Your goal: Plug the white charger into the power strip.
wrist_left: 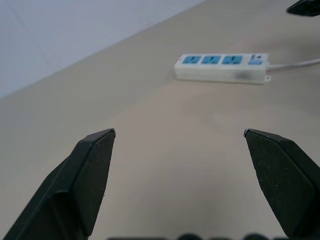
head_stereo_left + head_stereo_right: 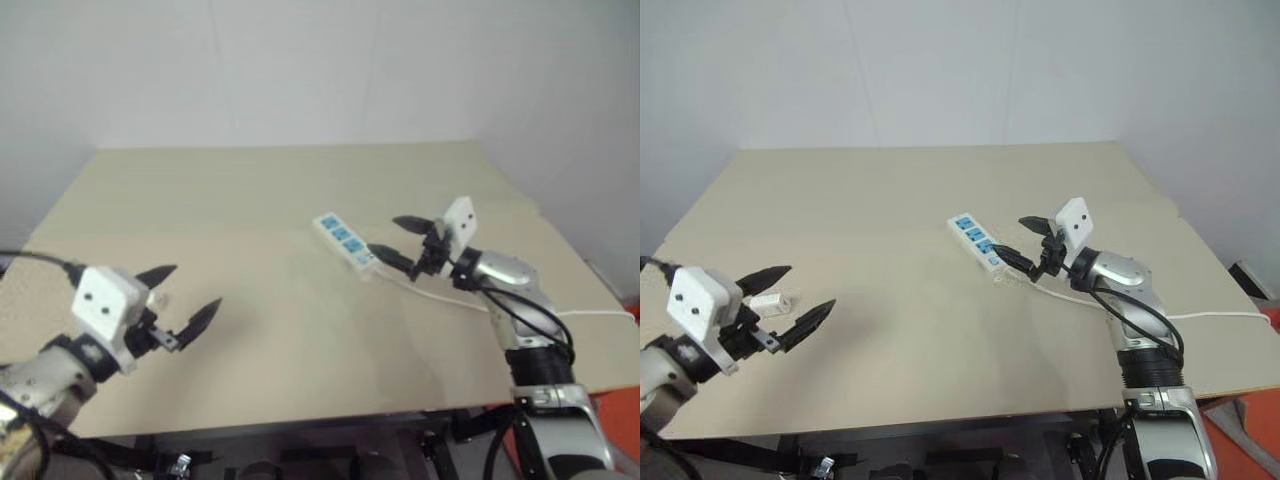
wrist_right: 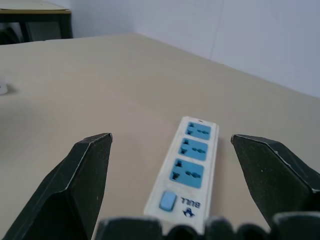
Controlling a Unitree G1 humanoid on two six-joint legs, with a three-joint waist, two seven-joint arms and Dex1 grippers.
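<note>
**Both grippers spread and empty; charger lies loose at the near left, strip at centre-right**

The left gripper hangs above the near-left part of the table with its two black fingers wide apart and nothing between them. Just beyond it, seen between the fingers from the head camera, the white charger lies flat on the surface — a small pale block, untouched.

The right gripper sits at the near end of the power strip, its fingers also well apart and holding nothing. From its own wrist camera the strip lies straight ahead between the two spread fingers.

The table is a broad, plain beige top; the wall behind it is flat and pale. A dark-framed second table stands off in the room.

The power strip is a long white bar lying at a slant, centre-right on the table, with three blue socket faces in a row, all unoccupied, and a light blue switch at its near end. Its thin white cord runs off to the right edge, passing under the right arm.

Charger and strip lie well apart, with bare tabletop between them.
</note>
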